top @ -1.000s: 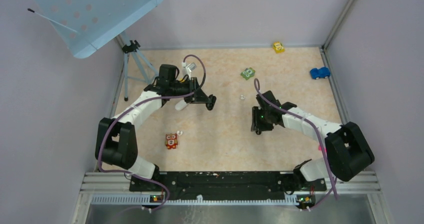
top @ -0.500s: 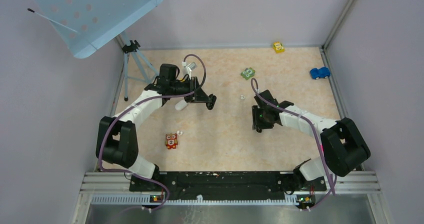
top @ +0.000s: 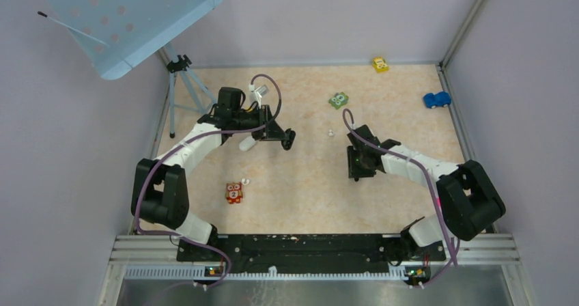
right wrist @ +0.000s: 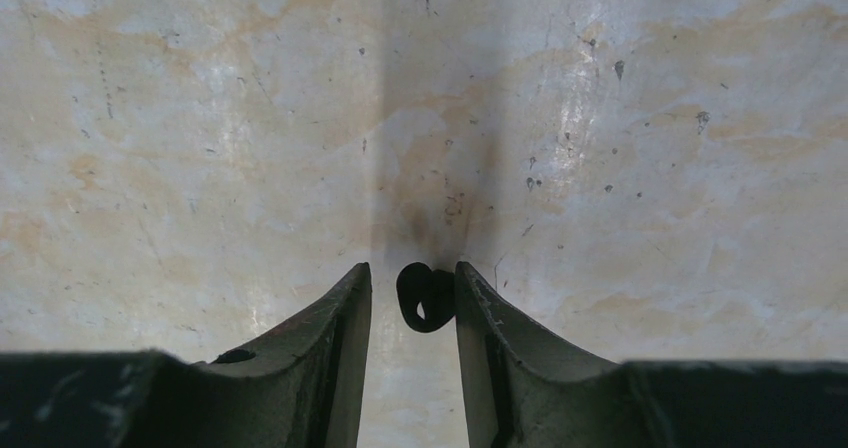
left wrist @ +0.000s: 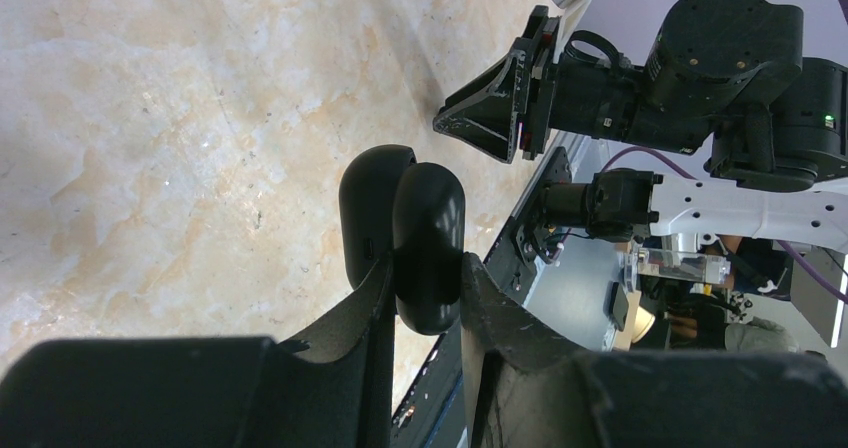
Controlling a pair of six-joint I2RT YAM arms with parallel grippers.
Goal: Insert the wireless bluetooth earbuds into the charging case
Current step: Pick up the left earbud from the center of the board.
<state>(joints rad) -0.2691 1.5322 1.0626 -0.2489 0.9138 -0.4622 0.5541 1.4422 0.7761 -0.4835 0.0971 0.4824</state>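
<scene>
My left gripper (top: pixel 287 139) (left wrist: pixel 427 265) is shut on a black charging case (left wrist: pixel 405 233), held above the table with its lid ajar. My right gripper (top: pixel 355 175) (right wrist: pixel 412 268) is down at the table, jaws slightly apart around a tiny black earbud (right wrist: pixel 430 290). The bud touches the right finger, and a gap shows at the left finger. One white earbud (top: pixel 330 133) lies between the two grippers. Another white earbud (top: pixel 245 181) lies beside the orange owl toy.
An orange owl toy (top: pixel 233 192) sits front left, a green toy (top: pixel 338 100) mid-back, a yellow toy (top: pixel 380 64) and a blue car (top: pixel 436 100) back right. A white object (top: pixel 247 143) lies under the left arm. A tripod (top: pixel 181 74) stands at the back left.
My right gripper has shifted slightly right and back over the table. The left arm with the case has not moved.
</scene>
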